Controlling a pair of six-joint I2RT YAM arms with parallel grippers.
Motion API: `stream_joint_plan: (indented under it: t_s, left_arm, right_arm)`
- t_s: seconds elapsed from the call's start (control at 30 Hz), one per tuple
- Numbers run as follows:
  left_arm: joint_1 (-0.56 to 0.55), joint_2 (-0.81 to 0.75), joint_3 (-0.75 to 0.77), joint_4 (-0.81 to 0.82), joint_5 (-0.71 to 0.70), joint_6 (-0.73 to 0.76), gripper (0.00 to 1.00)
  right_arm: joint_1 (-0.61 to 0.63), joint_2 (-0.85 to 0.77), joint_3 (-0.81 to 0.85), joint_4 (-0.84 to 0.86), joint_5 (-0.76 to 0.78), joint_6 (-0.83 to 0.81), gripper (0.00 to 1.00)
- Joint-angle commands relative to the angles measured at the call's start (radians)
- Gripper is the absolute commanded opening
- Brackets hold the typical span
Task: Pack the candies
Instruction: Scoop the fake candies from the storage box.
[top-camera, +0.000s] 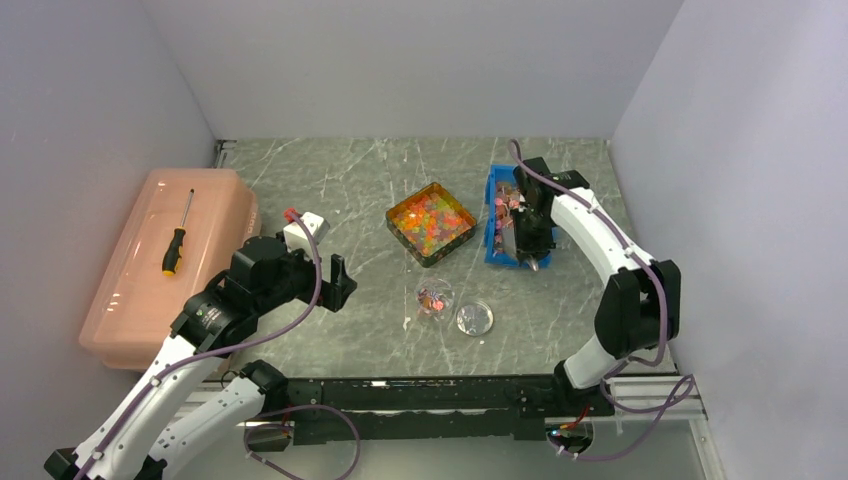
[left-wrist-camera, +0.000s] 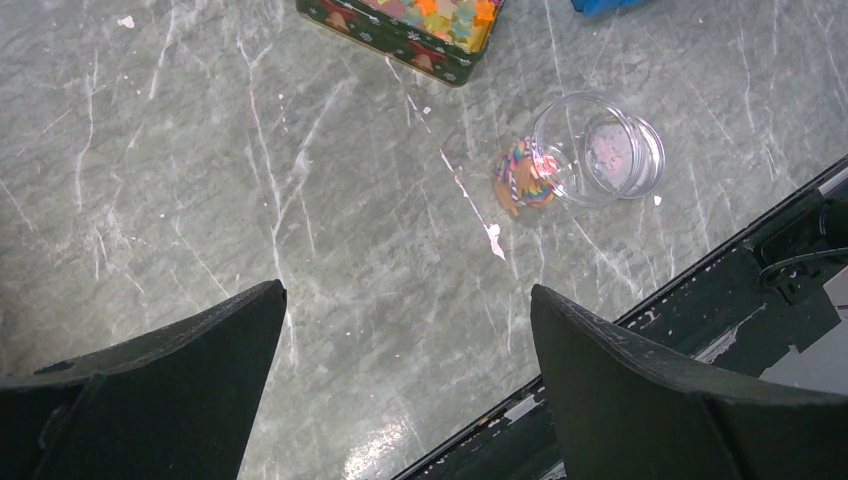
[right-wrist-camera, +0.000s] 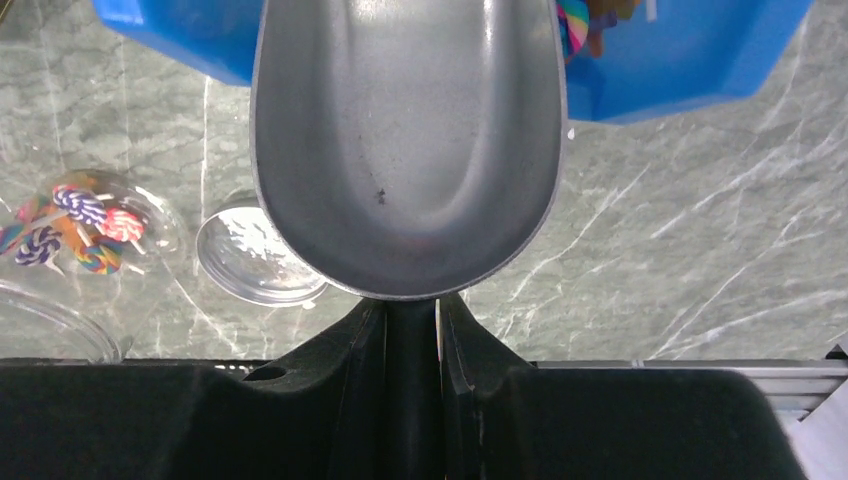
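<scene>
At the table's right side: right gripper (right-wrist-camera: 410, 322) clamped tight on the handle of an empty metal scoop (right-wrist-camera: 405, 140).
Scoop bowl hangs over the near edge of the blue bin (right-wrist-camera: 690, 60). Candies (top-camera: 430, 218), mixed orange, yellow, red and green, lie in the square tin (top-camera: 407, 242) mid-table, just left of the bin. Clear jar (top-camera: 434, 297) and loose lid (top-camera: 474, 319) sit side by side nearer the arms. Left gripper (left-wrist-camera: 405, 292) above bare table, jaws spread wide, holding nothing.
</scene>
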Motion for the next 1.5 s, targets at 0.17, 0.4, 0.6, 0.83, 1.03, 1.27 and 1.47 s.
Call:
stream_joint_plan:
  t_s: [0.17,0.4,0.6,0.83,1.03,1.27,1.47]
  left_arm:
    - [0.001,-0.014,-0.003,0.026,0.007,0.0,0.99]
    - [0.001,-0.013,-0.003,0.024,0.003,-0.001,0.99]
    - [0.0,-0.01,-0.003,0.023,-0.003,-0.002,0.99]
    - [0.0,-0.005,-0.001,0.022,-0.004,0.001,0.99]
    - [0.001,0.0,-0.001,0.021,-0.007,0.0,0.99]
    - [0.003,0.005,0.0,0.021,-0.007,0.0,0.99]
    - [0.004,0.007,0.0,0.02,-0.015,0.0,0.99]
  right_arm:
    - [-0.04,0.085,0.062,0.086,-0.041,-0.017,0.0]
    - [-0.068,0.149,0.077,0.155,-0.046,-0.009,0.0]
    - [-0.076,0.192,0.096,0.199,-0.009,0.011,0.0]
    - [-0.077,0.195,0.026,0.359,0.106,0.075,0.0]
    - [-0.076,0.159,-0.031,0.451,0.185,0.106,0.0]
    - [-0.074,0.226,0.018,0.475,0.15,0.071,0.0]
    - [-0.075,0.25,0.012,0.521,0.136,0.058,0.0]
